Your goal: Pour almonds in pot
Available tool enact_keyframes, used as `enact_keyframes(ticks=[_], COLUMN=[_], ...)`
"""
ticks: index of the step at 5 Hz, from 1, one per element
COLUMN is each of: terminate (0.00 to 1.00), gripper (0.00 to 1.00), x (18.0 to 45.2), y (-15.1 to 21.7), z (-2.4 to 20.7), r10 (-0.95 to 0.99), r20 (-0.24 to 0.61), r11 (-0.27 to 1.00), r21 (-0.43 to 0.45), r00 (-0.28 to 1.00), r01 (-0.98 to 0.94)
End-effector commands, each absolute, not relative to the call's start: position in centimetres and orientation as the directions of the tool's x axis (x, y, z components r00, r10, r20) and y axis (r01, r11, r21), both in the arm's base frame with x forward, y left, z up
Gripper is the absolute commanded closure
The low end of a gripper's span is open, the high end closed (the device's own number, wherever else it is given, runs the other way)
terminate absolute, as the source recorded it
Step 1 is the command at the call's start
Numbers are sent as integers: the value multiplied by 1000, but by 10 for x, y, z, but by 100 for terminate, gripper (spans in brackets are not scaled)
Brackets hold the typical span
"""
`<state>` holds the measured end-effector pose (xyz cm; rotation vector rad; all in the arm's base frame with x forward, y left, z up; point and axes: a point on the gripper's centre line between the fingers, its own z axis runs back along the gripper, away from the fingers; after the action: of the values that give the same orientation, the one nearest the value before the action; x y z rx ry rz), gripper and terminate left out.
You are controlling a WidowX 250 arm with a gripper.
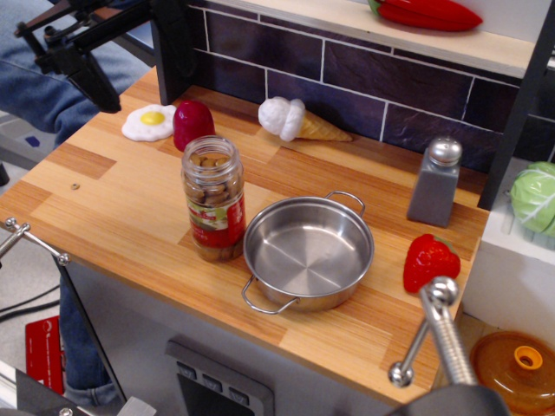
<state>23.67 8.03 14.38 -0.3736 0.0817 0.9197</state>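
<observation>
The almonds (pixel 210 187) show through a clear plastic jar (pixel 214 211) with a red-and-green label. The jar stands upright and lidless on the wooden counter, just left of the pot. The pot (pixel 309 252) is a shallow shiny steel pan with two wire loop handles, and it looks empty. My gripper (pixel 137 97) is black, open and empty. It hangs at the counter's far left corner, well above and behind the jar and apart from it.
A toy fried egg (pixel 148 122), a red dome (pixel 192 123) and an ice cream cone (pixel 297 120) lie behind the jar. A grey salt shaker (pixel 435 182) and a red strawberry (pixel 429 261) sit right of the pot. An orange lidded pot (pixel 513 369) is at the lower right.
</observation>
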Motion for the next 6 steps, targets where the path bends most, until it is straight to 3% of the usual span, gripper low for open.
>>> enact_keyframes(ticks=[1, 3, 6], terminate=[0, 0, 0], gripper=[0, 0, 0], x=[253, 259, 253], y=[106, 105, 72], z=[120, 86, 58], r10=[771, 698, 643], r20=[-451, -561, -678], r11=[416, 434, 473], r21=[-178, -162, -14], r00=[450, 445, 356], r01=[-892, -886, -881])
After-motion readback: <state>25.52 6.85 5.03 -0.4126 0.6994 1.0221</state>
